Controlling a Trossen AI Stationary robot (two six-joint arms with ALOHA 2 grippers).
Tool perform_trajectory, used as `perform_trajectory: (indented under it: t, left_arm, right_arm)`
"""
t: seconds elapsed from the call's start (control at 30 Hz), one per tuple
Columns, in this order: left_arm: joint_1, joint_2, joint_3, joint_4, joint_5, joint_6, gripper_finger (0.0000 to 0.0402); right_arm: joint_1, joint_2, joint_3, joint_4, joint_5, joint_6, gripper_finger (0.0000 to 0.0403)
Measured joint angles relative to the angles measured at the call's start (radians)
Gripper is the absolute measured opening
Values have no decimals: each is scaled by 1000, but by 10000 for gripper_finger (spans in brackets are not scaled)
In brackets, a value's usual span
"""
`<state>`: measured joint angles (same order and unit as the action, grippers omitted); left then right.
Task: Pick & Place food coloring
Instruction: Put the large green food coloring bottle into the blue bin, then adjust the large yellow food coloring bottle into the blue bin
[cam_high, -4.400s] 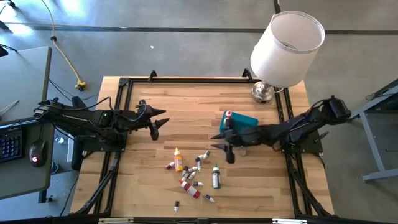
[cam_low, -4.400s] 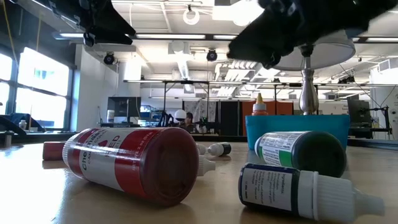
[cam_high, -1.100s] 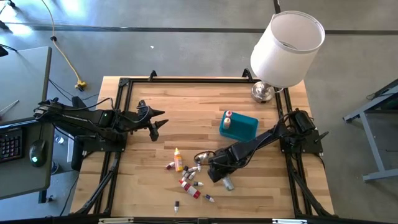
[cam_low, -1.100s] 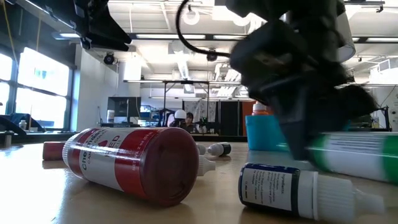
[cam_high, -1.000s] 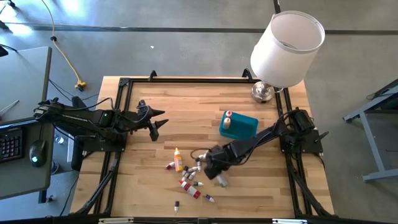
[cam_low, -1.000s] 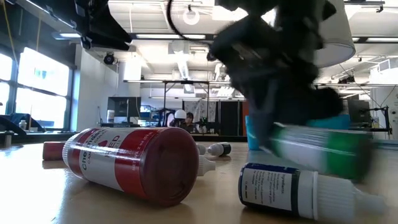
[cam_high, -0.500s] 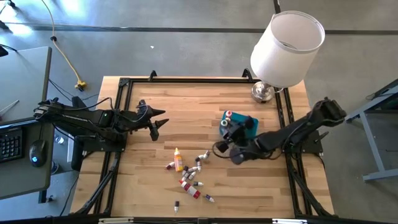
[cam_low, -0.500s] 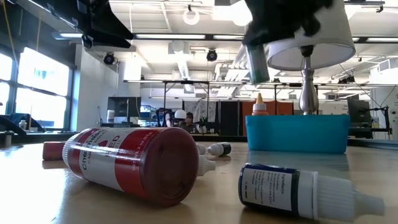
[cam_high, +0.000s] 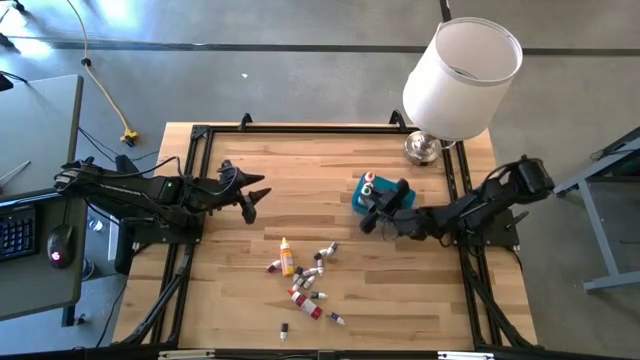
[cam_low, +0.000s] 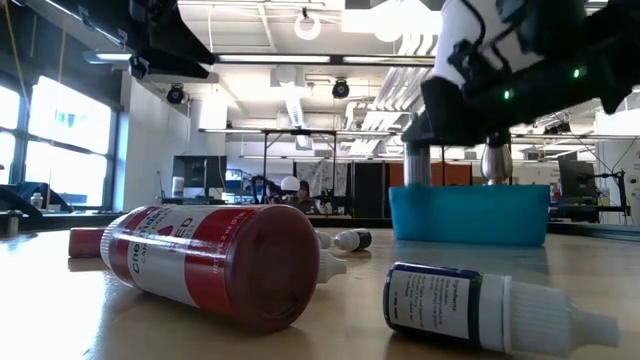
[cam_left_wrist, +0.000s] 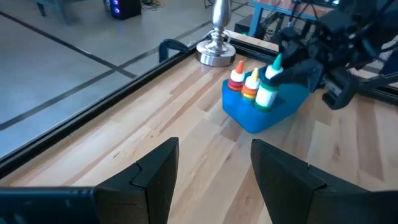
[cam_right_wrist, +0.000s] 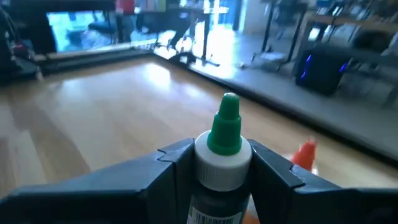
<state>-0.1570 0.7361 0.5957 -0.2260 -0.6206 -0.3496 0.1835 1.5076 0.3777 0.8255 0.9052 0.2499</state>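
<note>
A: Logging the right gripper. Its fingers are clamping a green-capped bottle by the neck, closed only as far as the neck allows. The bottle is sitting between the fingers, long axis upright, cap pointing up.

B: Where is it relative to the teal bin?

A: The fingers are hanging over the bin's near end, and the bottle's lower part is dipping toward the inside. From the left wrist view it is standing just beside two orange-capped bottles already in the bin. I judge the coming move is a short drop straight down from the fingers, then a release.

B: The left gripper?

A: Hovering over bare worktop, well apart from everything, fingers parted and gripping nothing. The right arm is clearly the nearer one.

B: Counts?

A: Three bottles at the bin, counting the held one. The loose cluster on the worktop is showing roughly ten: one yellow, a few red, the rest too small to sort.
</note>
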Motion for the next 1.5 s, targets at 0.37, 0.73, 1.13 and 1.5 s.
perform_trajectory:
  t: [0.37, 0.73, 1.13, 1.5]
  left_arm:
    - [0, 0, 0, 0, -26, -23, 198]
    - [0, 0, 0, 0, -25, -25, 198]
    - [0, 0, 0, -1, -21, -25, 198]
    - [0, 0, 0, -1, 5, -23, 198]
  right_arm:
    - [-164, 0, -16, -43, -288, -49, 135]
    - [-205, 0, -16, -11, -351, -83, 191]
    - [-102, -151, 115, -30, -328, -300, 192]
    - [-19, -372, 160, -875, -212, 97, 125]
